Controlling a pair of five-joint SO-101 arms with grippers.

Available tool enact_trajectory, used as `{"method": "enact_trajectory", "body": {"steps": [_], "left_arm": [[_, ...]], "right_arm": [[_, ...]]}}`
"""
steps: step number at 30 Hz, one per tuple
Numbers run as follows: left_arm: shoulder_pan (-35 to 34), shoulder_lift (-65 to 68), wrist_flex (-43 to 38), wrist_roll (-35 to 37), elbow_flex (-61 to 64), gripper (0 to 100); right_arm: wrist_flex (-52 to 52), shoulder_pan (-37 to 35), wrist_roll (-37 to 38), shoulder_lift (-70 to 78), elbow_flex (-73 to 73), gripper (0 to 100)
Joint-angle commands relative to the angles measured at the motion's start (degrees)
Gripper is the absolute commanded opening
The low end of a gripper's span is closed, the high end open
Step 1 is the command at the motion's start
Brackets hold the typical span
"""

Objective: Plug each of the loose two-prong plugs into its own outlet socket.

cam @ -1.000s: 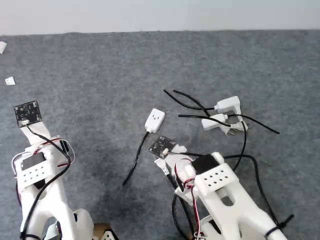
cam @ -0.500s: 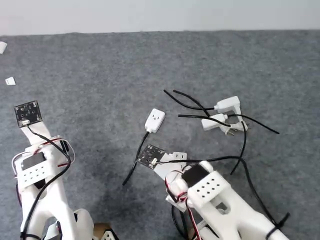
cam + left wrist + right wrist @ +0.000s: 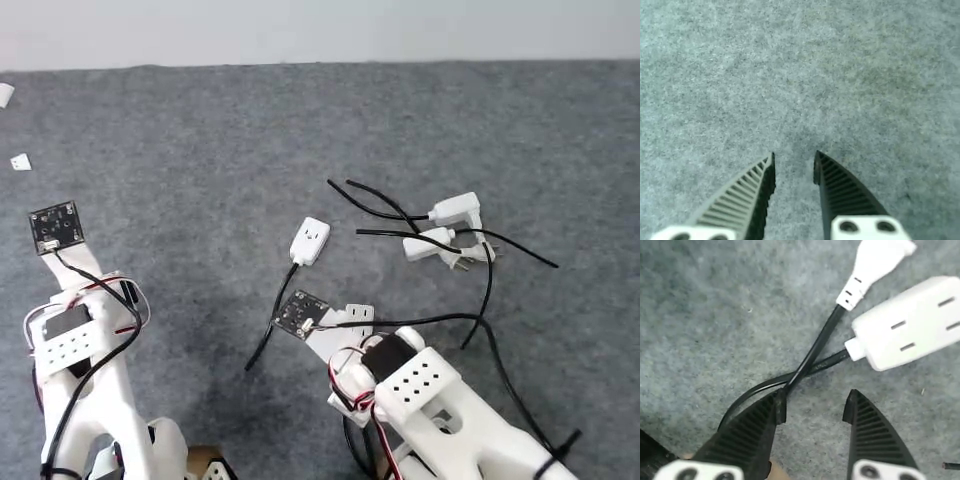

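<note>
A white outlet socket [image 3: 310,241] with a black cord lies mid-table, just beyond my right gripper [image 3: 338,322]. Farther right, two white plug pieces [image 3: 455,210] [image 3: 432,246] lie together with tangled black cords. In the right wrist view, my right gripper [image 3: 815,405] is open just above the carpet. One fingertip [image 3: 779,405] sits where two black cords cross. Ahead of it lie a white outlet block [image 3: 910,330] with slots and a white cord end [image 3: 875,260]. My left gripper [image 3: 794,157] is open over bare grey carpet with nothing between its fingers.
The left arm [image 3: 70,340] stands at the front left, far from the cords. Two small white scraps [image 3: 20,161] lie at the far left edge. Grey carpet [image 3: 200,180] covers the table up to a pale wall at the back.
The right arm has pulled back toward the front and swung left, mostly in the first half second. The left arm, socket and plugs have not moved.
</note>
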Motion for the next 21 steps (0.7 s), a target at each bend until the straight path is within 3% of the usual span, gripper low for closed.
{"method": "enact_trajectory", "body": {"steps": [1,6,21], "left_arm": [[0.18,-0.35,-1.85,-0.44,-0.31,12],[0.18,-0.35,-1.76,-0.44,-0.31,12],[0.09,-0.35,-1.67,-0.44,-0.22,12]], "right_arm": [[-0.48,-1.45,-0.62,-1.10,-0.26,19.2],[-2.33,-1.45,-0.35,-1.10,1.05,13.5],[-2.95,0.75,4.31,-1.10,2.73,13.3]]}}
